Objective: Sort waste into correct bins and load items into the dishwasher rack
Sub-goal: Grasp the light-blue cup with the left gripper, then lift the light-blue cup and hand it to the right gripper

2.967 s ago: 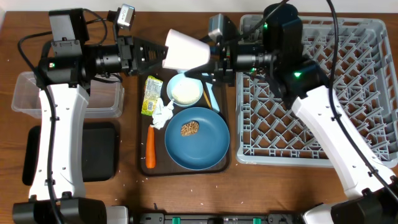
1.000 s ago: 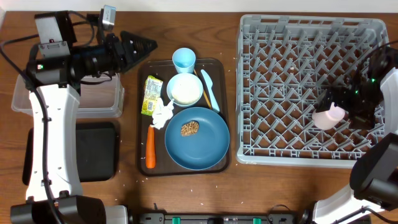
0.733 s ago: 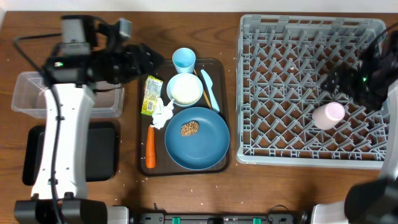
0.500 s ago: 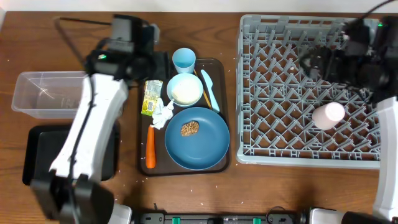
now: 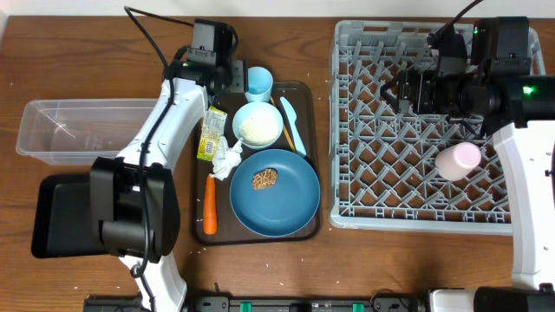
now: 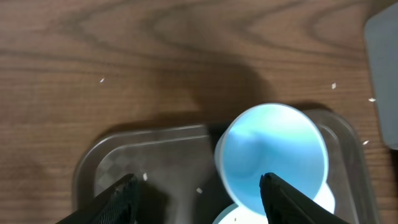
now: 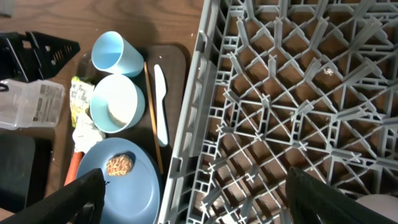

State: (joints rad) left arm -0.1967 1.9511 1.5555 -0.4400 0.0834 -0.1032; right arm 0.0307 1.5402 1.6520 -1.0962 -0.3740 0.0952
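Robotics lab bench, mock-kitchen setup. Two cabled robot arms [image 5: 160,130] at a wooden table [image 5: 286,13]. Dishwasher rack [image 5: 416,224] sits loose on tabletop beside serving tray [image 5: 197,182] w/ dishes [image 5: 290,204] & scraps [image 5: 264,179].

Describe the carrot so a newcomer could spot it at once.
Find the dark brown serving tray left of the grey rack. Along its left edge, below the crumpled tissue and beside the blue plate, lies the carrot: the only orange thing there.

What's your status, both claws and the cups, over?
Left claw open, above light blue cup. Right claw open, empty, over rack. Pink cup in rack. White bowl close beside light blue cup.
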